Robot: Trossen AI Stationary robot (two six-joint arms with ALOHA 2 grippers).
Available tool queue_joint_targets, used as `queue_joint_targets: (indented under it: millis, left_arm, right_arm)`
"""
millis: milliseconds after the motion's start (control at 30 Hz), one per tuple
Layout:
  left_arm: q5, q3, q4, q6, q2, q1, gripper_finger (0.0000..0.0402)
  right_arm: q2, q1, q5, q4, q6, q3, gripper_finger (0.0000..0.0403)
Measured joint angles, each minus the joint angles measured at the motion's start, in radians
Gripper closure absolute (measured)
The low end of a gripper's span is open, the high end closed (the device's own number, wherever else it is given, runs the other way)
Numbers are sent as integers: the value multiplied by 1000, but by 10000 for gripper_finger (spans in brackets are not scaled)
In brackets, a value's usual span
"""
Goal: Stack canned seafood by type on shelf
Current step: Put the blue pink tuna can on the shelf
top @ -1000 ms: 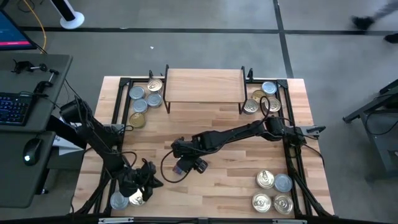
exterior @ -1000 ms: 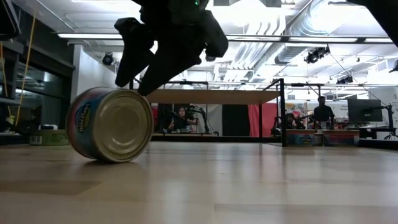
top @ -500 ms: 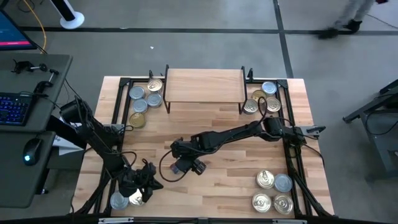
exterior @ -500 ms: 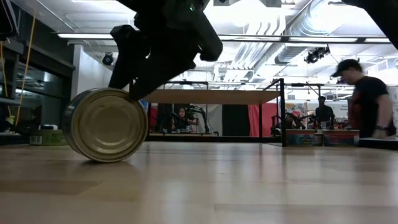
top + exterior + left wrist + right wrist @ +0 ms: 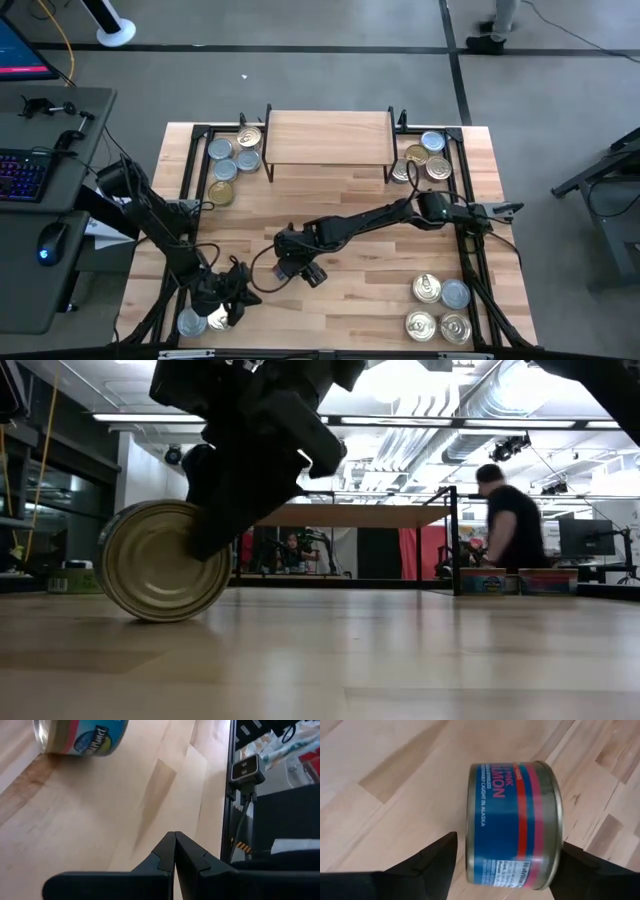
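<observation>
A salmon can [image 5: 512,825] with a blue and red label stands on its edge on the tabletop, mid-table, one flat end [image 5: 150,575] facing the near side. My right gripper [image 5: 292,268] is open and reaches down over it, one finger [image 5: 432,857] beside each flat end. My left gripper [image 5: 174,852] waits shut at the front left, clear of a labelled can [image 5: 80,737]. The shelf [image 5: 328,138] stands at the far middle with a bare top. My right gripper straddles the salmon can from above, slanting down, its fingers facing the two flat ends [image 5: 555,820]. A narrow gap shows at one finger. At the other finger [image 5: 580,865] I cannot tell whether it touches. The can rests on its edge on the table.
Cans stand in groups beside the shelf at far left [image 5: 232,160] and far right [image 5: 425,158], at front right [image 5: 440,305] and at front left [image 5: 205,320]. Black frame rails [image 5: 190,170] run along both table sides. A person [image 5: 510,520] stands beyond the table.
My right gripper has sunk down over the can and rolled its wrist, its fingers now on either side of it. The can, on its edge, has turned about from showing its label to facing a flat end toward the near edge.
</observation>
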Motion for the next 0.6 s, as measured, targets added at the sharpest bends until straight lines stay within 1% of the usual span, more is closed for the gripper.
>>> queue_joint_targets:
  millis: [67,133,167,300,467,600]
  left_arm:
    - [11,0,-2,37,-20,3,401]
    - [20,0,-7,95,-56,11,402]
    - [21,0,-15,132,-79,17,401]
    - [21,0,-99,269,-198,57,401]
    - [16,-1,-191,373,-376,130,401]
    - [16,0,-184,462,-489,204,401]
  right_arm:
    - [-6,0,1,3,25,0,187]
    - [-18,0,3,9,55,0,227]
    - [-25,0,5,15,69,0,240]
    - [-49,-5,1,-20,147,59,238]
    - [-84,-12,2,-195,220,130,238]
    - [-160,-17,60,-339,292,118,238]
